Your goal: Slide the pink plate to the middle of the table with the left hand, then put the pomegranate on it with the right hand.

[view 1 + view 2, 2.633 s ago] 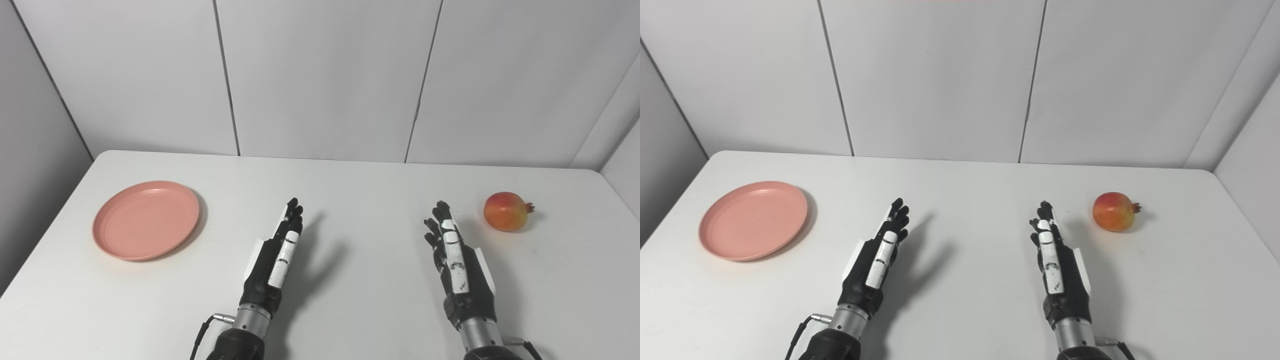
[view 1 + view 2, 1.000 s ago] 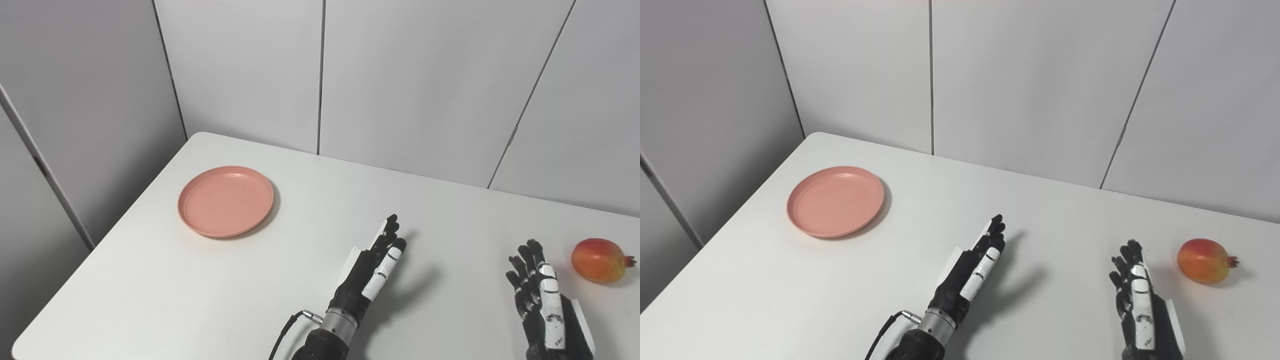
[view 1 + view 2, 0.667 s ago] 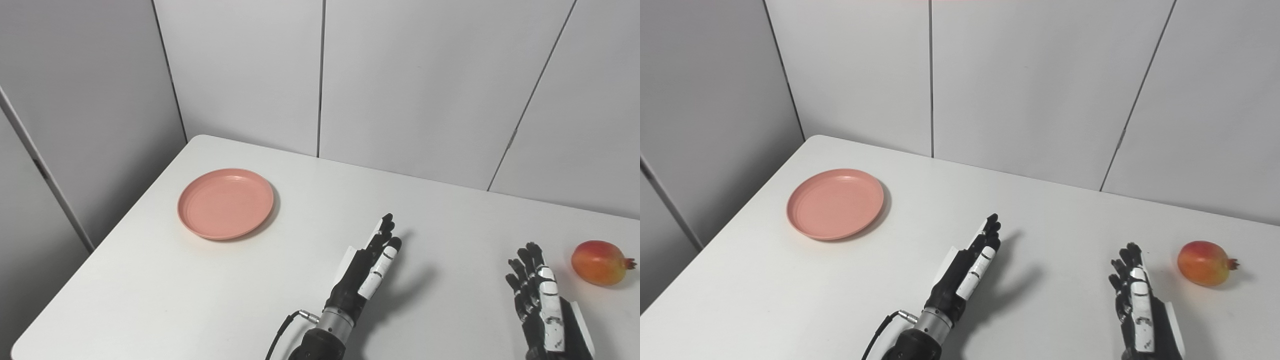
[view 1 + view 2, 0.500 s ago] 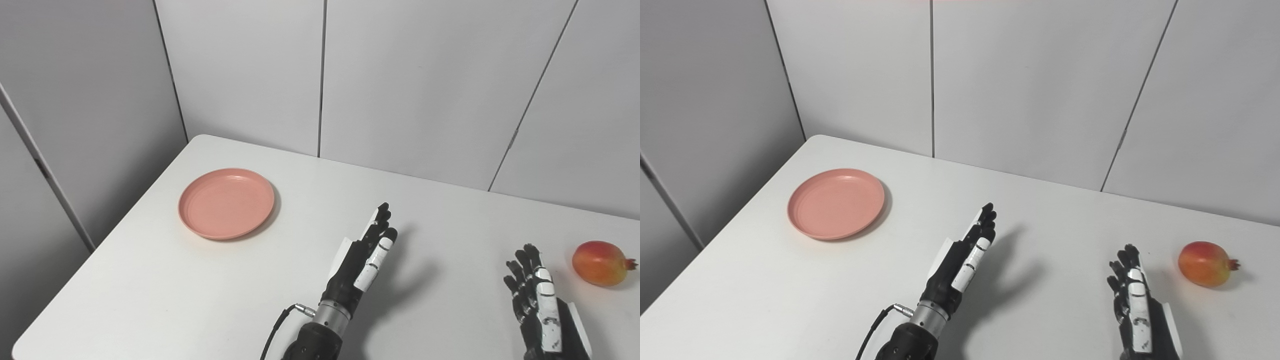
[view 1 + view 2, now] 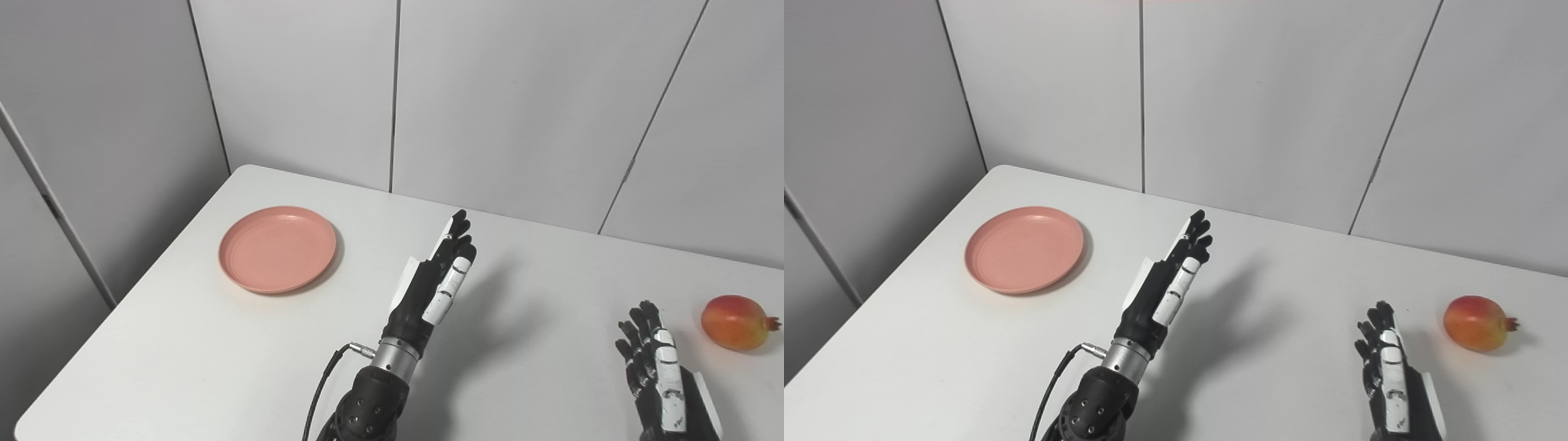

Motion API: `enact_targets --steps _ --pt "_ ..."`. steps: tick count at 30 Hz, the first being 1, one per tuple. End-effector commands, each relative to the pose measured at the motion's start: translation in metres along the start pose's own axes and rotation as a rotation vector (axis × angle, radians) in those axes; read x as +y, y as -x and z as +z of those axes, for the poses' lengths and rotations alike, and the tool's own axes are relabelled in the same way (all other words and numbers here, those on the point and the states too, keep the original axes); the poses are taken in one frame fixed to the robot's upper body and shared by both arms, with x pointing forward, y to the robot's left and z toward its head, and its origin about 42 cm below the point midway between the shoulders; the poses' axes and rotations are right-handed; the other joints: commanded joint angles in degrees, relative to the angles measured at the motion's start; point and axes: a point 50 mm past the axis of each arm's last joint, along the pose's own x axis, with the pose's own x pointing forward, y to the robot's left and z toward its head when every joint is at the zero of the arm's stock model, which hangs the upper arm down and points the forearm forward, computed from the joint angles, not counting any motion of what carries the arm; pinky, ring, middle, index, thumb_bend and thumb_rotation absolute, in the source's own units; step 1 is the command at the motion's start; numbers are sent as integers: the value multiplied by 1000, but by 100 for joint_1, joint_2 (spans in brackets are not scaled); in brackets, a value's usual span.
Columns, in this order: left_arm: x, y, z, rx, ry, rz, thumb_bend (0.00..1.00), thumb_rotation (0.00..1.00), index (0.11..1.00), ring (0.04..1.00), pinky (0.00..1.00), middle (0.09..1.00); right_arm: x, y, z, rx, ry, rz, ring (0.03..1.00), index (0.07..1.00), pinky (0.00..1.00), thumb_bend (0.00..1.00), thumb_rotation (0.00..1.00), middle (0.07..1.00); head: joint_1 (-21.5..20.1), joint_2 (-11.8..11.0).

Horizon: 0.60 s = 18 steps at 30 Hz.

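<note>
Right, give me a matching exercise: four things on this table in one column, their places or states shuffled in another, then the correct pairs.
Things:
1. round pink plate
2. red-yellow pomegranate
3. left hand
4. right hand

States:
A. open, low near the table's front edge
B. lying bare at the table's right side
C. empty, near the table's left edge
D. open, raised above the table's middle

Pairs: 1-C, 2-B, 3-D, 4-A

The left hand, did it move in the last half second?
Yes. The left hand went up and forward, away from the robot, while the plate kept its place in the view; it is not yet at the plate.
</note>
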Motion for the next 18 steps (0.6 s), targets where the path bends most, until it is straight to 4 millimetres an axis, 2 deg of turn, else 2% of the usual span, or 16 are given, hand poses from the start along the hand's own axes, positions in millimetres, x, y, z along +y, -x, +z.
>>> enact_targets --steps 1,4,11,18 --pt "5 -17 28 -115 10 25 477 1000 972 966 941 984 2 -6 15 -93 15 14 1000 1000 1000 275 1000 1000 9 3" --pt "13 -23 34 -141 19 48 472 1000 980 975 980 989 2 -6 15 -93 21 13 1000 1000 1000 264 1000 1000 12 4" --pt "40 -33 48 -218 9 109 444 1000 990 980 987 995 3 -5 15 -93 18 10 1000 1000 1000 264 1000 1000 34 5" --pt "66 -38 58 -258 -16 198 474 1000 993 985 987 1000 2 -6 15 -90 20 13 1000 1000 1000 259 1000 1000 52 2"
